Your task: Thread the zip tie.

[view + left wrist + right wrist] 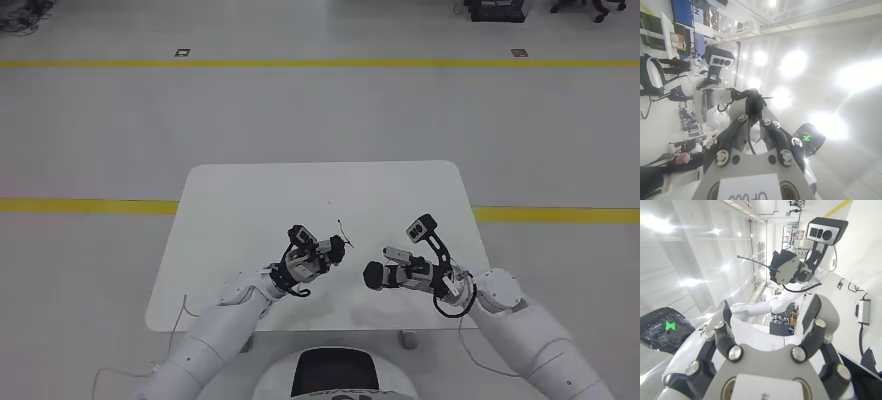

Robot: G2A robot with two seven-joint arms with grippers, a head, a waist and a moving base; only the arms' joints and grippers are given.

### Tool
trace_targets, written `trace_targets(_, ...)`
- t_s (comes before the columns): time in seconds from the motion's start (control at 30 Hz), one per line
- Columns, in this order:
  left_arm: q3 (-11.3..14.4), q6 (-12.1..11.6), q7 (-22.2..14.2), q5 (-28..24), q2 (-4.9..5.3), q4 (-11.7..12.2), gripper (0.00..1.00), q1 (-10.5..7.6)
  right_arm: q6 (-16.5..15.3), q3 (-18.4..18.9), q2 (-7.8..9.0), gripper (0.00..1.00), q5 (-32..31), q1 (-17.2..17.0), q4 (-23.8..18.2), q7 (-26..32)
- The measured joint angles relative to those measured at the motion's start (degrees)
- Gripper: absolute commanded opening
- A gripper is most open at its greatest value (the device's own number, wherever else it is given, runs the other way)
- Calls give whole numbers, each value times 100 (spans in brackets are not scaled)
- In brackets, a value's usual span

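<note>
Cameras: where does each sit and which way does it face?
Top view: above the arms, looking down at the table; both arms show.
Left wrist view: past the left gripper, shut on the zip tie, toward ceiling lights.
Right wrist view: past the open right gripper, toward the left gripper.
Both wrist views share the zip tie and left gripper.

Over table (300, 190), zip tie (344, 237) in left hand (333, 250), right hand (372, 275) opposite.

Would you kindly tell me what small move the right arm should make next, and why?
Probably ease the right gripper toward the free end of the zip tie, ready to pinch it. The left gripper is shut on the tie with one end jutting out, while the right gripper is open, empty and apart from it.
</note>
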Motion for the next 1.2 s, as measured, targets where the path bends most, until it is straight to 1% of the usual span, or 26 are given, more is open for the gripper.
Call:
trace_targets(0.07,30,73,87,-39,-6,-94,0,47,12,-25,-27,100,87,-34,-25,-90)
trace_targets(0.2,61,189,1,-184,-13,-126,0,98,-20,-73,-87,100,358,-25,68,-16)
trace_targets(0.33,85,208,-130,-149,-13,-93,0,73,-20,-92,-132,100,437,41,164,145)
trace_targets(0.4,92,158,-191,-27,-8,-82,0,45,-20,-93,-133,100,435,43,166,153)
trace_targets(0.57,95,167,-160,-35,-8,-102,0,51,-14,-93,-139,100,439,30,136,101)
trace_targets(0.63,109,261,-59,-134,-15,-190,0,95,-2,-95,-157,100,453,-6,71,-29)
trace_targets(0.73,105,381,-119,-284,-14,-228,0,129,-14,-62,-180,100,546,-45,71,-55)
trace_targets(0.9,104,461,-219,-437,-20,-211,0,140,-20,-26,-217,100,590,-54,111,76)
trace_targets(1.03,110,482,-270,-510,-28,-191,0,133,-20,-6,-251,100,650,-57,143,160)
trace_targets(1.07,112,485,-280,-519,-30,-186,0,130,-20,0,-259,93,663,-58,149,176)
trace_targets(1.1,115,488,-293,-530,-33,-178,0,125,-20,7,-270,79,679,-60,158,197)
trace_targets(1.13,118,490,-303,-538,-34,-173,0,122,-20,11,-279,68,687,-62,164,213)
trace_targets(1.2,122,489,-317,-544,-38,-159,0,114,-20,12,-300,53,698,-65,180,243)
